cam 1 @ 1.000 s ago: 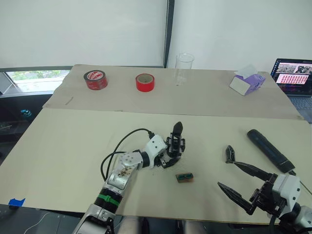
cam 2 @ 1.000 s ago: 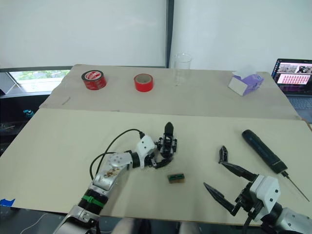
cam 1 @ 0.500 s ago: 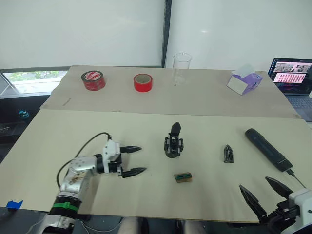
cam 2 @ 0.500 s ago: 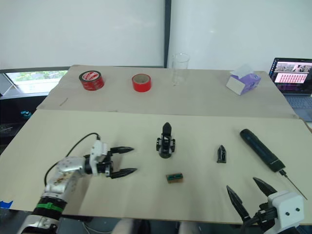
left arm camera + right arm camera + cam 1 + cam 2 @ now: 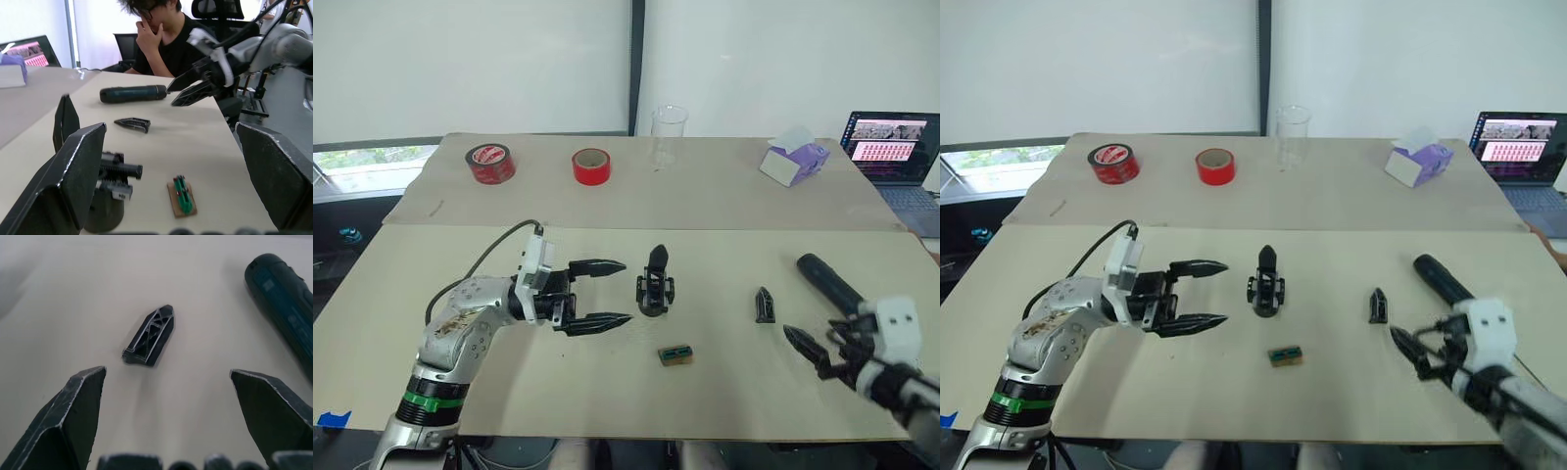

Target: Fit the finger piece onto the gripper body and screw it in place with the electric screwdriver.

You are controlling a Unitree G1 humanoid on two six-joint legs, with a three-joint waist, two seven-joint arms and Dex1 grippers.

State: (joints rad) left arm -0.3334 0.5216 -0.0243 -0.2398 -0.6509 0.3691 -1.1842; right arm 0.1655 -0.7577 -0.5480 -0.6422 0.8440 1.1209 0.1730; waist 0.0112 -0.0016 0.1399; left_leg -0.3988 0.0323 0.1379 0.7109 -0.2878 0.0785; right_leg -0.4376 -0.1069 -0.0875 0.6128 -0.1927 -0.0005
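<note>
Loose on table: finger piece (image 5: 764,305).

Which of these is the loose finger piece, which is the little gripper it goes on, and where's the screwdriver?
finger piece (image 5: 150,336): right wrist view, middle of its ribbed side.
gripper body (image 5: 653,285): left eye view, blocky middle below the upright finger.
electric screwdriver (image 5: 132,93): left wrist view, middle of its barrel.

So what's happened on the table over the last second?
The left gripper let go of the gripper body, drew back, and now points at it again, fingers open. The right gripper pulled away from the finger piece, then came back toward it, open. The gripper body, finger piece, screwdriver and small green block stayed put.
</note>
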